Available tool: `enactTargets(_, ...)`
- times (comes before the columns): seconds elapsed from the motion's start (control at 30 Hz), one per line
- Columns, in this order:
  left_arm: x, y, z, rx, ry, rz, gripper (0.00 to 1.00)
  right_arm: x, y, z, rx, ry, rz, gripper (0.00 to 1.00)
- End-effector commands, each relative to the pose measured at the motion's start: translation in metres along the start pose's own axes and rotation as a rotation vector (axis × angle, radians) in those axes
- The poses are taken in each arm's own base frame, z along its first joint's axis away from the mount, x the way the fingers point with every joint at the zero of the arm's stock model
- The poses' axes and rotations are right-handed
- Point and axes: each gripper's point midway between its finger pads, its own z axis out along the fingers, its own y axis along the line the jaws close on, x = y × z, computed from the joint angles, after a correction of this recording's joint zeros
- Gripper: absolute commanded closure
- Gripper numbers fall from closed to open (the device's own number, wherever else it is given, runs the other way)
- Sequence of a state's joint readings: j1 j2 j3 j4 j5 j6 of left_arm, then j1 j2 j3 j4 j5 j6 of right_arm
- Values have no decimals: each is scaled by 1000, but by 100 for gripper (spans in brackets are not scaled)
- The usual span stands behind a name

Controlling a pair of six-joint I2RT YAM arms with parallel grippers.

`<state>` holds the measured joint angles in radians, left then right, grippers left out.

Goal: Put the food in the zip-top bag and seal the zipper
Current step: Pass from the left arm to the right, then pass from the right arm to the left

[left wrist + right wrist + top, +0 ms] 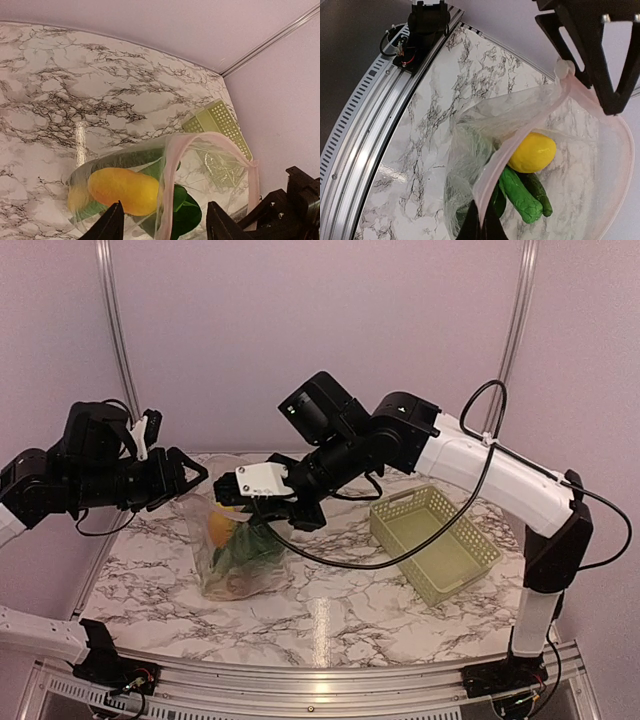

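Food (532, 152): crowded inside bag (232, 560), partly hidden.
Left fingers (112, 225): apart, cut off.
Right fingers (470, 227): clamped on zipper (492, 172), mostly hidden.

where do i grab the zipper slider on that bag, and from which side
Pinch the small whitish slider across its flat sides, probably coming from the left arm's side, beyond the zip-top bag's end. It stands proud where the open zipper halves meet, and the right gripper pins the strip further along.
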<state>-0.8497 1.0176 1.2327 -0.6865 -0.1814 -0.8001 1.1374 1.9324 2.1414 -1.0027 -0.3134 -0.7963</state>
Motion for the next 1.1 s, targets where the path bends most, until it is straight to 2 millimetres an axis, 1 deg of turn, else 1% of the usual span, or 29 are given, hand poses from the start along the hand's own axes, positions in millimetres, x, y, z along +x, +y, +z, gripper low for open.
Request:
enactTargets(0.0,-19,25,-63,26,-178,-20,37,-7,-9,-27,59,-48,2,100)
enactTargets(0.1,-6,38,-80,109,-222,-55,33,8,-11,-24,39,-33,52,100)
enactTargets(0.13,0,40,-81,139,-223,-58,31,10,-13,-25,41,-31,56,100)
enactTargets(0.2,9,41,-81,197,-230,-48,31,14,-15,-26,45,-26,50,100)
enactTargets(0.23,15,41,-78,219,-226,-28,32,15,-16,-28,44,-26,46,100)
enactTargets(0.3,18,37,-72,234,-221,28,35,18,-15,-29,40,-23,48,100)
enactTargets(0.4,22,28,-54,221,-186,157,38,22,-11,-29,17,-25,60,100)
enactTargets(0.5,25,21,-33,203,-156,278,39,26,-5,-28,-9,-23,62,100)
enactTargets(0.6,24,14,-19,206,-164,367,39,27,-2,-27,-18,-20,64,100)
enactTargets(0.7,28,5,-9,245,-165,441,37,30,-1,-27,-21,-12,71,100)
enactTargets(0.9,43,-3,5,298,-121,548,36,34,0,-28,-21,-6,88,100)
enactTargets(1.07,56,-2,14,324,-85,586,41,39,-7,-31,-6,-2,113,100)
